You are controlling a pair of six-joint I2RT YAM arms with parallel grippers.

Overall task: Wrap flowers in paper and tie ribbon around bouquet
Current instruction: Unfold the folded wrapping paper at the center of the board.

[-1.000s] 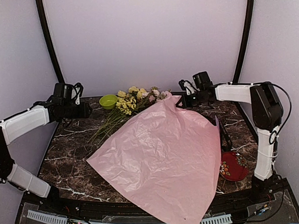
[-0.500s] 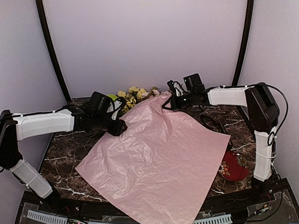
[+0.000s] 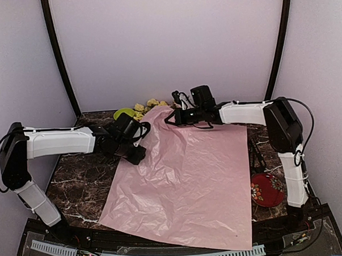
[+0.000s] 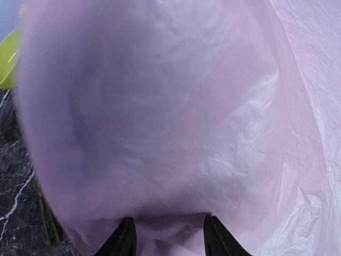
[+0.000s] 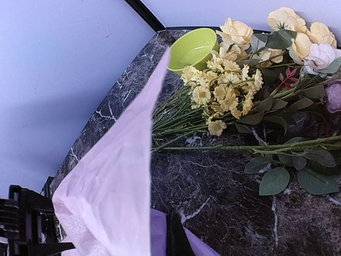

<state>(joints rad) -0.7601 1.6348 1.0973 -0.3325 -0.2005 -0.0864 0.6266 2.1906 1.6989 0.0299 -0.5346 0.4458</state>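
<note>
The pink-lilac paper (image 3: pixel 190 178) lies spread over the middle of the table. My right gripper (image 3: pixel 169 118) is shut on its far corner and holds it lifted in front of the flowers (image 3: pixel 146 105). In the right wrist view the raised paper (image 5: pixel 112 181) stands left of the yellow and pale flowers (image 5: pixel 229 96), whose green stems lie on the marble. My left gripper (image 3: pixel 137 156) is at the sheet's left edge, its jaws apart. In its wrist view the paper (image 4: pixel 176 106) bulges right in front of the gripper (image 4: pixel 168 221). A black ribbon (image 3: pixel 254 154) shows beside the paper's right edge.
A green bowl (image 3: pixel 122 113) stands at the back left, next to the flower heads. A red patterned dish (image 3: pixel 267 189) sits at the front right. The dark marble table (image 3: pixel 76 172) shows bare on the left side. The sheet's near edge hangs over the table's front edge.
My right gripper has pulled the paper's far corner leftward over the flowers. The left arm swung in from the left to the sheet's left edge. The sheet's far part shifted left.
</note>
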